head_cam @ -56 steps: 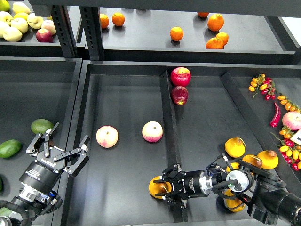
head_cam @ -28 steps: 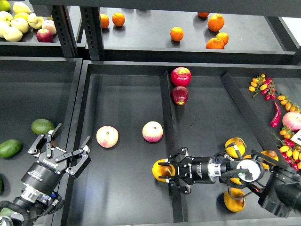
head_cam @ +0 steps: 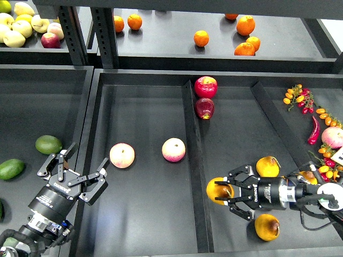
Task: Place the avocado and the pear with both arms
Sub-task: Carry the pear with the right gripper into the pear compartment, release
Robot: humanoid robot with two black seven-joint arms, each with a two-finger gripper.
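The tray (head_cam: 139, 214) is standing between both arms, holding two pink-yellow apples (head_cam: 122, 155). The left gripper (head_cam: 75, 174) is hovering spread and empty; the dark avocado (head_cam: 10, 168) is lying ungrasped nearby, so that half is left. The right gripper (head_cam: 228, 191) is pinching the pear (head_cam: 218, 190) just right of the divider, not yet placed

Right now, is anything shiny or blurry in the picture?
In the head view, the picture is mostly sharp; the pear in the right gripper has a bright glare spot, the red apple at the back shines too, and the fruits cast only soft, faint shadows on the dark tray.
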